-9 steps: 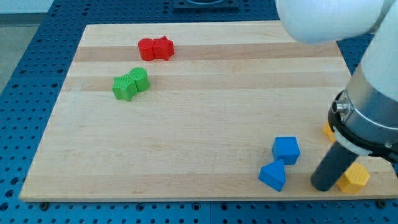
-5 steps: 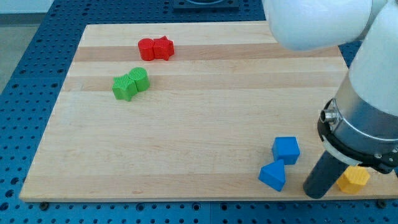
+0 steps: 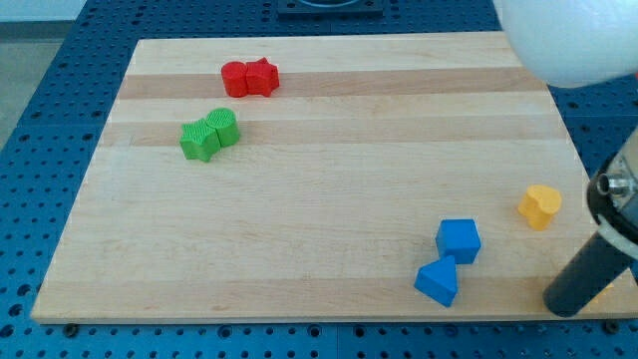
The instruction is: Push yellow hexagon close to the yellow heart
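The yellow heart (image 3: 539,205) sits alone near the counter's (image 3: 329,229) right edge; the yellow hexagon is hidden, likely behind the rod. My tip (image 3: 561,305) rests at the bottom right; there are no jaws, and closeness can't be judged.

Place: a robotics lab bench — not a home or shop
Base: blue perforated metal breadboard (image 3: 40,90) with a regular hole grid
Work surface: pale wooden board (image 3: 329,179) laid on it
Machine: white robot arm housing (image 3: 568,40) — overhanging the view's top right
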